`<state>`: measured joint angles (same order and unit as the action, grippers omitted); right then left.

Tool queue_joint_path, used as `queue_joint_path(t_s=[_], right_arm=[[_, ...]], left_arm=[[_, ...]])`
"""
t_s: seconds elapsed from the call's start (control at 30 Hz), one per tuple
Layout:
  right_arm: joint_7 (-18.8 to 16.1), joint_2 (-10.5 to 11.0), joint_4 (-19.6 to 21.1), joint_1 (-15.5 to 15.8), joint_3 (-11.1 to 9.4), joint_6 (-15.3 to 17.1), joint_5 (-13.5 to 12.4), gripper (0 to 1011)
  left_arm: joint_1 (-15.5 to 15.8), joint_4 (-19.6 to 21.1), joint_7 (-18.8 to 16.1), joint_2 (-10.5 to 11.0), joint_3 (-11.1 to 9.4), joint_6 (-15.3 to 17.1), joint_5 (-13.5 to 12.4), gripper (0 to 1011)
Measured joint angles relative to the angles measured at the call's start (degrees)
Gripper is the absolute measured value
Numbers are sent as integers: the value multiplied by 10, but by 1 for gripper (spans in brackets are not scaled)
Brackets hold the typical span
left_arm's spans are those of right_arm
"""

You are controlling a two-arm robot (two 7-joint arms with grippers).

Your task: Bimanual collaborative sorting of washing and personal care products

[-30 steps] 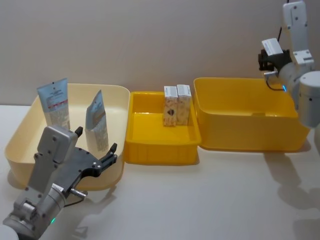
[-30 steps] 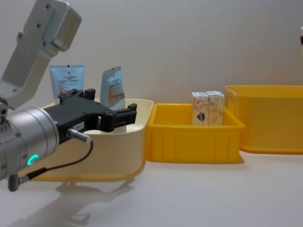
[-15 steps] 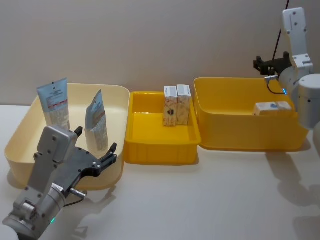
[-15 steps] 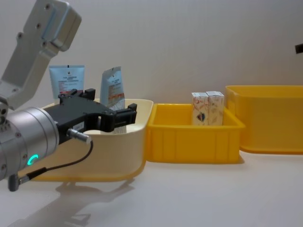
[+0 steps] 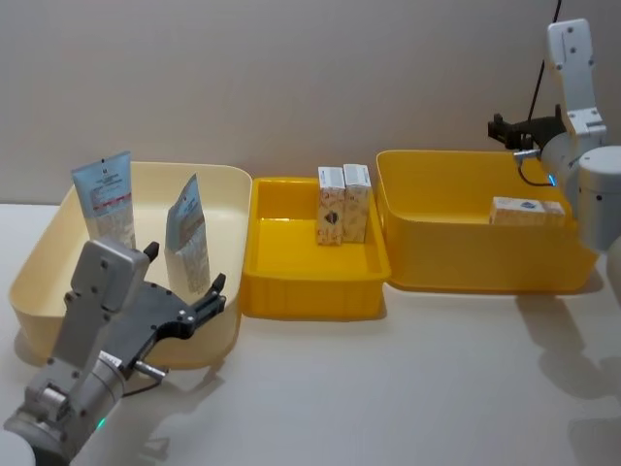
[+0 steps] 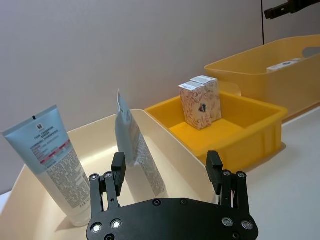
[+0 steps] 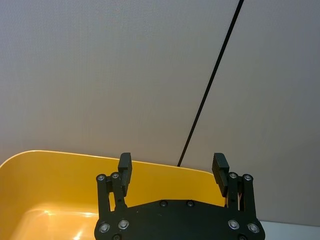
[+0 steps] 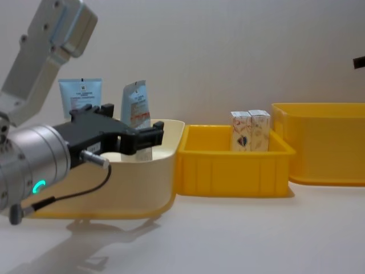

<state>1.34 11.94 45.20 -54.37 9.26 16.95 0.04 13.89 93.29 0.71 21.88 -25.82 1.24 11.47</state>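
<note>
Two light blue and white tubes (image 5: 105,199) (image 5: 189,235) stand in the cream bin (image 5: 39,252) at the left. My left gripper (image 5: 184,269) hovers open at that bin's near right rim, nothing between its fingers; the left wrist view has the tubes (image 6: 47,155) (image 6: 134,150) just beyond it. Two cream cartons (image 5: 331,205) (image 5: 357,202) stand upright in the small yellow bin (image 5: 310,291). Another carton (image 5: 526,211) lies flat in the large yellow bin (image 5: 485,267). My right gripper (image 5: 505,129) is open and empty above that bin's far right rim.
The three bins stand side by side along the back of the white table, close to the wall. A black cable (image 7: 210,85) runs up the wall behind the large bin. Bare tabletop (image 5: 408,388) stretches in front of the bins.
My right gripper, shut on a carton above the large yellow bin a second ago, has opened; the carton now lies inside. My left gripper has barely moved.
</note>
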Motion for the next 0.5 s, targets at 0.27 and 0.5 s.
queue_joint_path(t_s=[0.27, 0.5], right_arm=[[0, 0, -3, -1, 0, -1, 0, 1001], [0, 0, -4, -1, 0, -1, 1, 1001]], left_arm=[[31, -2, 18, 0, 7, 28, 5, 1003], [63, -15, 45, 2, 10, 59, 15, 1003]])
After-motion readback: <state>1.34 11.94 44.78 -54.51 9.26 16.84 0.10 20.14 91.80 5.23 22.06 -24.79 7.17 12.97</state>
